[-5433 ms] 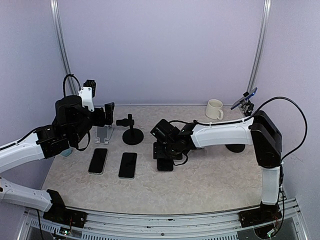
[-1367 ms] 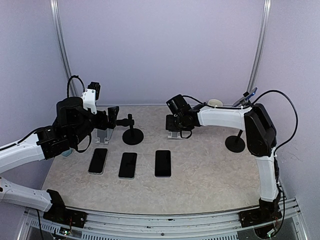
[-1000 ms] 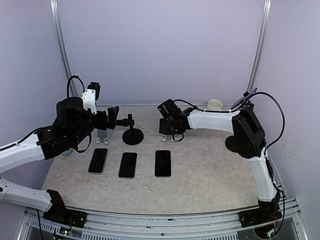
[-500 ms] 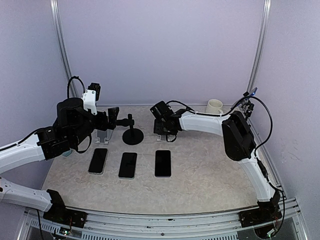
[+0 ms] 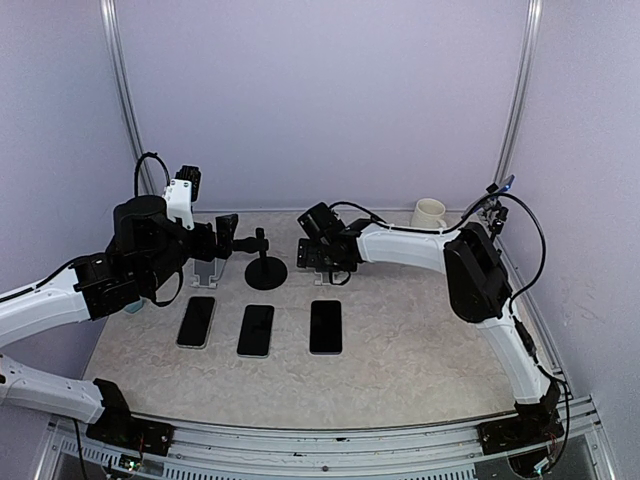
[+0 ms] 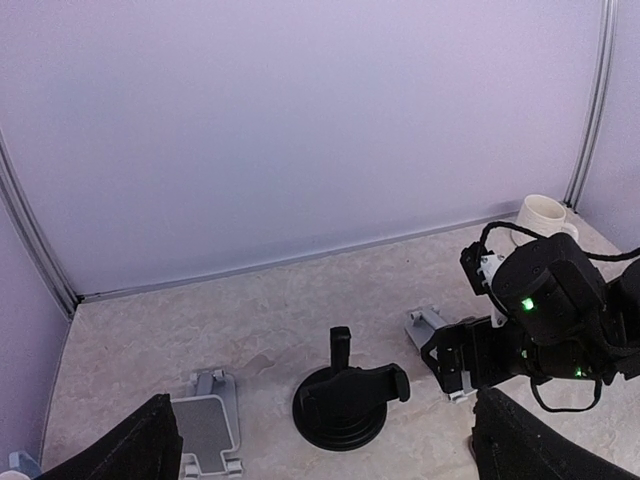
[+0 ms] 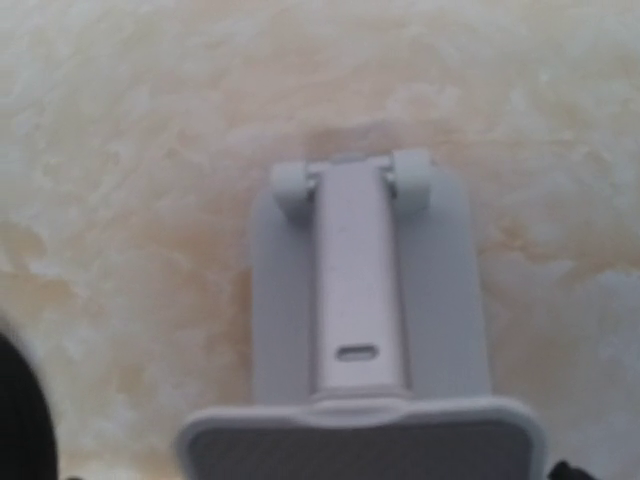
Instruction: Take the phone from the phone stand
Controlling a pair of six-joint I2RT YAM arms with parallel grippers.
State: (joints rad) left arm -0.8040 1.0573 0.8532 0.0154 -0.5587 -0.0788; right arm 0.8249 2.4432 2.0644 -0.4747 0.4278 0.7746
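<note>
One phone point(image 5: 499, 186) sits tilted on a tall black phone stand at the far right back, apart from both grippers. Three dark phones lie flat in a row: point(image 5: 196, 321), point(image 5: 255, 330), point(image 5: 326, 326). My right gripper point(image 5: 322, 256) hangs low over a small grey stand point(image 7: 370, 300) at the back middle. Its jaws are open, wide of the stand's plate on both sides. My left gripper point(image 6: 330, 440) is open and empty, raised at the left. It looks toward an empty black clamp stand point(image 6: 345, 400) and an empty grey stand point(image 6: 207, 428).
A cream mug point(image 5: 429, 214) stands at the back right by the wall. Metal frame posts point(image 5: 122, 100) rise at both back corners. The right arm's elbow point(image 5: 475, 270) covers the tall stand's base. A small teal object point(image 5: 133, 305) lies at the left edge.
The right gripper slid the small grey stand leftward along the back of the table, then its jaws widened off it. The left arm has not moved.
</note>
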